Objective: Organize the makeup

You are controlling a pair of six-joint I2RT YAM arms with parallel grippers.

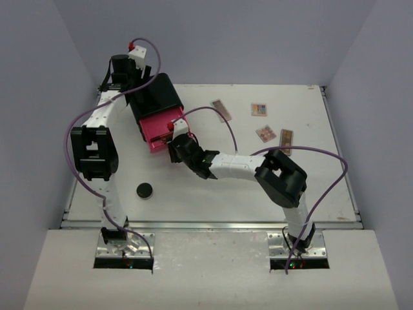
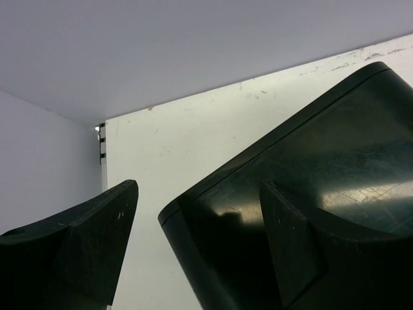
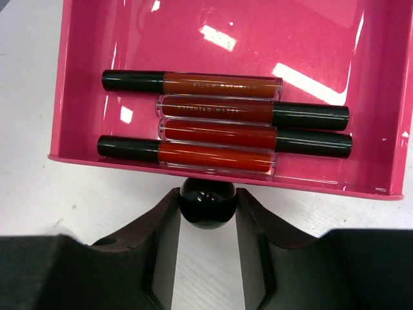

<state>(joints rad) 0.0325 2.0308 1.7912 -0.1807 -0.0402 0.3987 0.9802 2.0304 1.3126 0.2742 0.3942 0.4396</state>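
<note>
We see a big black chest at the back left of the white table. Its pink drawer is pulled out toward us. Inside the drawer lie four red lip gloss tubes with black caps. They lie flat, side by side and touching, near the front wall of the drawer.

The right gripper is at the front of the drawer. Its two jaws are partly closed around the little round black knob. They touch it on both sides.

The left gripper is at the far side of the chest. Its jaws are wide open and hold nothing. One finger is over the black top of the chest. The other finger is off to the side, and we see bare table between it and the chest.

Right of the chest, more makeup lies flat on the table. There is a long pink palette and a square palette with many colours. There is also a small pink palette, with a thin tan palette just beside it. A round black compact sits alone near the front left, well apart from the rest.
</note>
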